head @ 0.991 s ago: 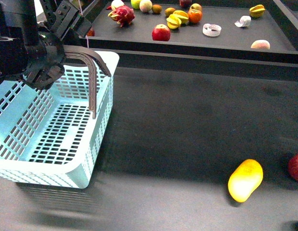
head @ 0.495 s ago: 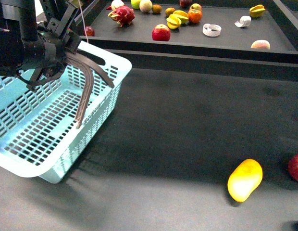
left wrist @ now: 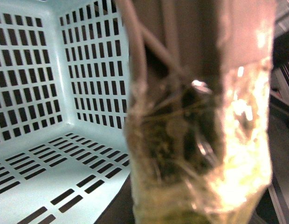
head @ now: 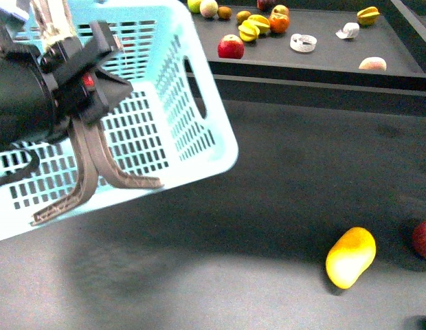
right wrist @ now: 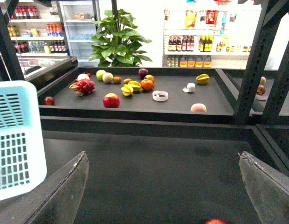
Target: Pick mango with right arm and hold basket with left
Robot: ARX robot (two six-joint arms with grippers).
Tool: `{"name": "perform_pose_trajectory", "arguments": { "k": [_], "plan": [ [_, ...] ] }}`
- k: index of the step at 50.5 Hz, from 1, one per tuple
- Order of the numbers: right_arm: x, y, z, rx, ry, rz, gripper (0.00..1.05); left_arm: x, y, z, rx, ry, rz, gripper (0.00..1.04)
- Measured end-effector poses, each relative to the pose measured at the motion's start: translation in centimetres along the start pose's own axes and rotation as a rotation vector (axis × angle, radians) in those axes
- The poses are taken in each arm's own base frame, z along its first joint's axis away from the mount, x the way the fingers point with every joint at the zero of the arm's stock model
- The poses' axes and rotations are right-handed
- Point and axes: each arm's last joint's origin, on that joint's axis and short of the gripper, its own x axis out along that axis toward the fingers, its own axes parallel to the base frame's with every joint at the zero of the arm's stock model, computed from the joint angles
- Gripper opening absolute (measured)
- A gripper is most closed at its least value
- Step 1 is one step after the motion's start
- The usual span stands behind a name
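The pale blue basket (head: pixel 165 117) hangs off the table, tipped steeply with its open side toward me. My left gripper (head: pixel 96 88) is shut on its brown-grey handles (head: pixel 89 168). In the left wrist view a tape-wrapped handle (left wrist: pixel 196 140) fills the picture and hides the jaws, with the basket's slotted inside (left wrist: pixel 65 116) behind it. The yellow-orange mango (head: pixel 350 256) lies on the dark table at the front right. My right gripper (right wrist: pixel 165 196) is open and empty above the table, and its fingers (right wrist: pixel 65 191) stand wide apart. The mango does not show in that view; the basket (right wrist: pixel 16 135) shows at its edge.
A red apple (head: pixel 424 238) lies just right of the mango, and it also shows in the right wrist view (right wrist: pixel 214 221). Behind a raised black ledge (head: pixel 302 86), a back tray holds another red apple (head: pixel 231 47), a starfruit (head: pixel 367 14), a tape roll (head: pixel 303 42) and more fruit.
My left arm has lifted the basket off the table and tipped it up, carrying it right and toward the camera. The mango and apple have not moved.
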Motion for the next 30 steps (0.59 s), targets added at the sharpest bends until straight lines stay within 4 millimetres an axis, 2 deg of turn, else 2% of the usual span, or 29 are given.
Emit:
{"name": "perform_pose_trajectory", "arguments": {
  "k": [5,11,19,30],
  "plan": [
    [0.0,0.0,0.0,0.0,0.0,0.0,0.96,-1.5,-1.1,-2.3,0.066,0.085,-0.122,0.17],
    [0.0,0.0,0.0,0.0,0.0,0.0,0.96,-2.3,-2.4,-4.2,0.108,0.141,-0.207,0.17],
    [0.0,0.0,0.0,0.0,0.0,0.0,0.96,-2.5,-3.8,-4.6,0.146,0.136,-0.273,0.17],
    [0.0,0.0,0.0,0.0,0.0,0.0,0.96,-2.6,-4.2,-4.5,0.16,0.12,-0.267,0.17]
  ]
}}
